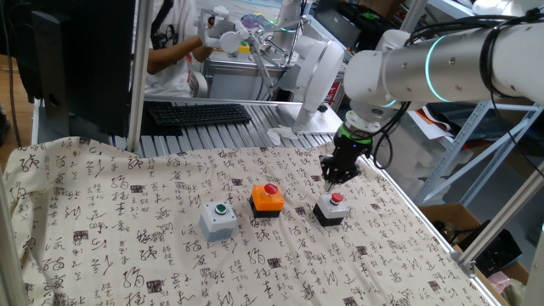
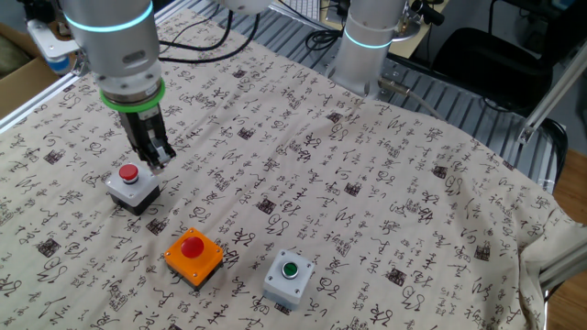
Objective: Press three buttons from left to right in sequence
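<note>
Calligraphy-printed cloth [image 1: 127,221] covers the table where my three buttons sit in a row: grey box with green cap [image 1: 219,218] on the left, orange box with red cap [image 1: 268,199] in the middle, black box with red cap [image 1: 331,208] on the right. My pincer [image 1: 333,178] hangs just behind and above that black box, fingers shut together, holding nothing. A keyboard [image 1: 200,112] lies beyond the cloth.

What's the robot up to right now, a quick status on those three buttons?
Gripper shut, pointing down, just above the black box with red cap. Orange box and grey box with green cap sit apart, untouched. Nothing in the way.
</note>
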`<state>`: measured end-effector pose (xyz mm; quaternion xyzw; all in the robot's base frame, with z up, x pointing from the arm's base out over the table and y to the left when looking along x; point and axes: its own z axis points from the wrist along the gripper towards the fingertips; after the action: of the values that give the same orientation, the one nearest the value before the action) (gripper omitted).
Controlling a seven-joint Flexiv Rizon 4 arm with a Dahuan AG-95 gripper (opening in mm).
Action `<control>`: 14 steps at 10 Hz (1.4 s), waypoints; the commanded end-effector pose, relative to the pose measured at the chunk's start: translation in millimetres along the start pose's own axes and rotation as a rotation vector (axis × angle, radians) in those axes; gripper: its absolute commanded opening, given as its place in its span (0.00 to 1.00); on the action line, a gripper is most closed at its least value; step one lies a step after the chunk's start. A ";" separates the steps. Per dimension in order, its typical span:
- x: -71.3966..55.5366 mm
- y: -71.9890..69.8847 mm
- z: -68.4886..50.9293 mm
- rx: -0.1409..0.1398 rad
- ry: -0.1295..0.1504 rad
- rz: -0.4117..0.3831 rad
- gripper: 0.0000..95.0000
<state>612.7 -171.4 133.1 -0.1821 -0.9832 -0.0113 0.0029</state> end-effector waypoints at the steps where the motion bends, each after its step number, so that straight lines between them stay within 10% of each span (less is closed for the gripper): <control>1: -6.4 -10.7 1.9 0.000 -0.001 -0.016 0.00; 14: -30.9 -54.5 20.4 0.004 -0.016 -0.086 0.00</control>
<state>622.0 -233.3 110.6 -0.1400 -0.9901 -0.0071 -0.0046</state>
